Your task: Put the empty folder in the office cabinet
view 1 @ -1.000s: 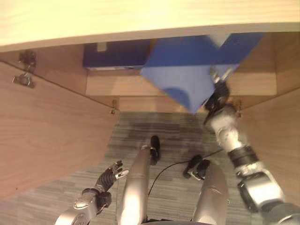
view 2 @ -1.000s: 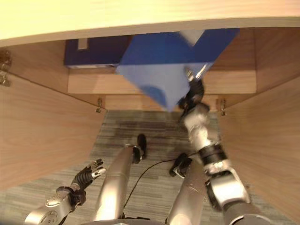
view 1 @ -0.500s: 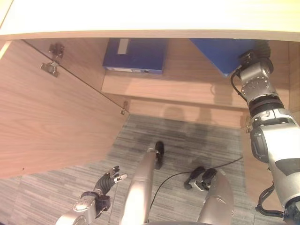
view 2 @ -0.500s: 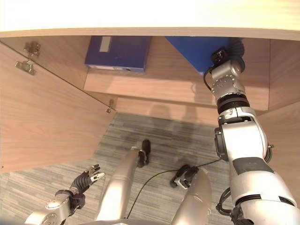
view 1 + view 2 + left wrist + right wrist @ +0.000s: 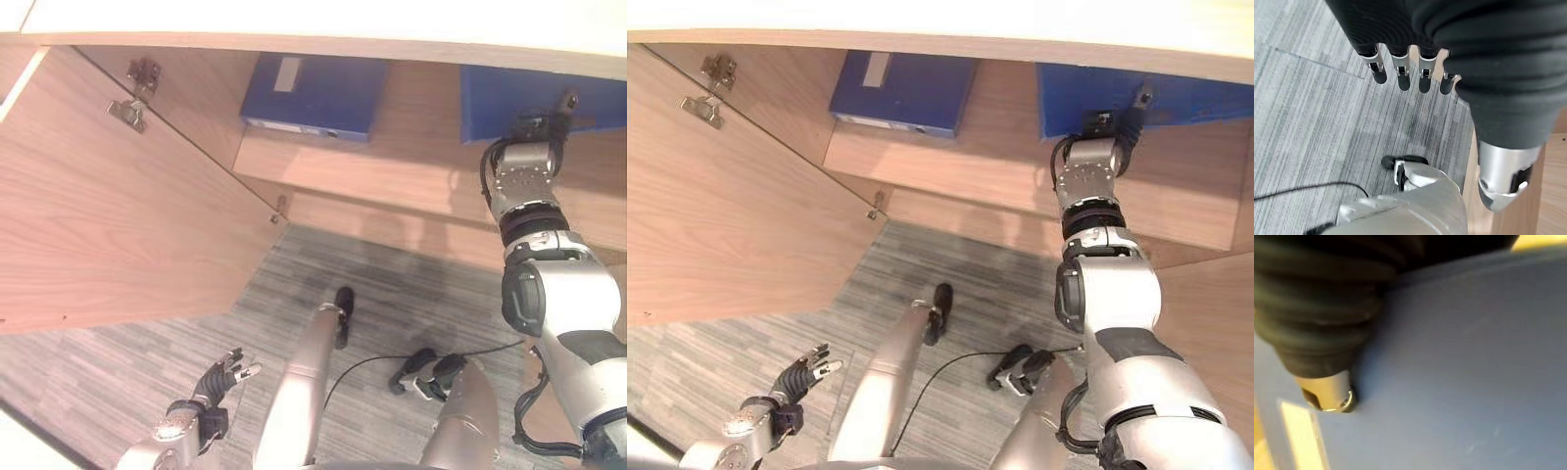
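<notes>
Two folders on the cabinet shelf (image 5: 392, 171): one (image 5: 315, 96) left, one (image 5: 509, 103) right.

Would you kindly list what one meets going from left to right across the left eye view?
Open cabinet door → left hand → first blue folder → second blue folder, right hand on it.

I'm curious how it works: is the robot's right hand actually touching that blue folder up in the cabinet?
Touching. In the right wrist view the thumb of the right hand presses against the blue folder; the fingers are hidden.
</notes>
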{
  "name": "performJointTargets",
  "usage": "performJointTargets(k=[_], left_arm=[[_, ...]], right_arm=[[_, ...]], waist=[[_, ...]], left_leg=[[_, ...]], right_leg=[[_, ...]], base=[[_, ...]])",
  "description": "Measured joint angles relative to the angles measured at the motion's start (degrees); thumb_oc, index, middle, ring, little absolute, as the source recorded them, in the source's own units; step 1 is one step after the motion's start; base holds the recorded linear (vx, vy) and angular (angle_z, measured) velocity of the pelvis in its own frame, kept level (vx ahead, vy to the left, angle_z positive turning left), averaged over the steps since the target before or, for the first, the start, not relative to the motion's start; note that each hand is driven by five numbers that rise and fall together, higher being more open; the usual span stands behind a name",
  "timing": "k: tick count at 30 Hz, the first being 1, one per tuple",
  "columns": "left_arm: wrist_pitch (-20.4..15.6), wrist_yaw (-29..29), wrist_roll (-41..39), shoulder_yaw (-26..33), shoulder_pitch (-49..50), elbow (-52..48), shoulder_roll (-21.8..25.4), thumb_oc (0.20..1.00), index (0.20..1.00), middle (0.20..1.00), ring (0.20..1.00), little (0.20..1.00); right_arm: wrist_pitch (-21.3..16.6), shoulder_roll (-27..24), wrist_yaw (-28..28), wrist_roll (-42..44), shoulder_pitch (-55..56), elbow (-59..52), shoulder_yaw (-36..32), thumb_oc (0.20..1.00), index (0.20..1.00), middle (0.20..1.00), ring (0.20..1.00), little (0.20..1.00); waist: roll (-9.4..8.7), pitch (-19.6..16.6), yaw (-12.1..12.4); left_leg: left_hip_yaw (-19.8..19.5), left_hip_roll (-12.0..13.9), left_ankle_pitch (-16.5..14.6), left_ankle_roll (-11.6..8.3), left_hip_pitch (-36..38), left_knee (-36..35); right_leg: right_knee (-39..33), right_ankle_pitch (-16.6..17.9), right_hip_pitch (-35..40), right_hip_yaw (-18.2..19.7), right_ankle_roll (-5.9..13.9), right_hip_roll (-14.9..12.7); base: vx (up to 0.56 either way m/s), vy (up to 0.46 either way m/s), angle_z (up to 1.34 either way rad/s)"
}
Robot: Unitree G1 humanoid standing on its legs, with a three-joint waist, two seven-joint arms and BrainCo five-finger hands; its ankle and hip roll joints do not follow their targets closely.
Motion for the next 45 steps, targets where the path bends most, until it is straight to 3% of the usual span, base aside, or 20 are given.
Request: performJointTargets(k=[4,8,16,32,39,40,41,45], left_arm=[[0.0,0.41,1.48,-0.38,-1.64,0.2,-0.13,1.0,1.0,1.0,1.0,1.0],[0.02,0.43,2.1,-0.4,-2.78,0.4,-0.46,1.0,1.0,1.0,1.0,1.0],[0.08,0.62,2.13,-0.4,-3.54,1.81,-0.52,1.0,1.0,1.0,1.0,1.0],[0.11,0.32,4.19,-0.37,-3.54,3.23,-0.51,1.0,1.0,1.0,1.0,1.0],[0.1,-0.25,4.2,-0.34,-3.28,4.01,-0.49,1.0,1.0,1.0,1.0,1.0],[0.11,-0.25,4.21,-0.3,-3.27,4.41,-0.46,1.0,1.0,1.0,1.0,1.0],[0.11,-0.27,4.21,-0.31,-3.24,4.44,-0.45,1.0,1.0,1.0,1.0,1.0],[0.11,-0.64,4.21,-0.31,-3.25,4.34,-0.45,1.0,1.0,1.0,1.0,1.0]], right_arm=[[-1.46,3.13,-0.2,-0.23,1.49,-0.82,0.0,0.2,0.2,0.2,0.2,0.2],[-4.3,5.61,1.5,-0.65,3.99,-6.45,-1.19,0.2,0.2,0.2,0.2,0.2],[-6.17,2.21,1.1,-0.6,3.54,-7.04,-1.98,0.2,0.2,0.2,0.2,0.2],[-10.14,1.43,0.8,3.56,1.24,-9.72,-4.29,0.2,0.2,0.2,0.2,0.2],[-10.19,-0.54,-0.67,3.94,0.34,-9.54,-5.94,0.2,0.2,0.2,0.2,0.2],[-10.2,-0.57,-0.68,3.94,0.34,-9.53,-5.95,0.573,0.573,0.573,0.573,0.573],[-10.21,-0.64,-0.7,3.95,0.35,-9.48,-5.96,1.0,1.0,1.0,1.0,1.0],[-9.81,-0.94,-0.44,3.92,0.34,-9.42,-5.35,1.0,1.0,1.0,1.0,1.0]], waist=[[1.96,0.69,0.58],[2.48,0.87,1.29],[2.49,0.85,1.6],[2.43,0.26,0.96],[3.08,-1.23,1.32],[3.11,-1.25,1.25],[3.11,-1.25,1.2],[3.1,-1.26,1.17]], left_leg=[[-0.39,-0.69,-0.27,0.19,-1.74,1.43],[-0.57,-0.87,-0.71,0.26,-3.68,2.91],[-0.74,-0.99,-0.89,0.04,-3.88,3.08],[-0.79,-1.1,-0.94,0.15,-3.95,3.14],[-0.76,-1.61,-0.94,0.16,-3.97,3.14],[-0.76,-1.61,-0.94,0.16,-3.97,3.13],[-0.77,-1.61,-0.93,0.16,-3.98,3.13],[-0.8,-1.6,-0.93,0.17,-3.95,3.14]], right_leg=[[1.77,-1.08,-1.21,-0.17,-0.23,-1.25],[3.43,-2.08,-2.83,-0.2,-0.45,-1.96],[3.86,-2.56,-2.92,-0.23,-0.53,-2.06],[4.07,-2.56,-2.93,-0.34,-0.21,-2.08],[4.28,-2.47,-2.83,-0.34,-0.04,-2.46],[4.29,-2.44,-2.83,-0.34,0.02,-2.48],[4.29,-2.43,-2.83,-0.34,0.04,-2.47],[4.3,-2.42,-2.81,-0.34,0.06,-2.45]], base=[[0.01,0.023,0.13],[0.01,0.019,0.07],[0.0,0.0,0.0],[0.0,0.0,0.0],[0.0,-0.006,0.03],[0.0,0.0,0.0],[0.0,0.0,0.0],[0.0,0.0,0.0]])
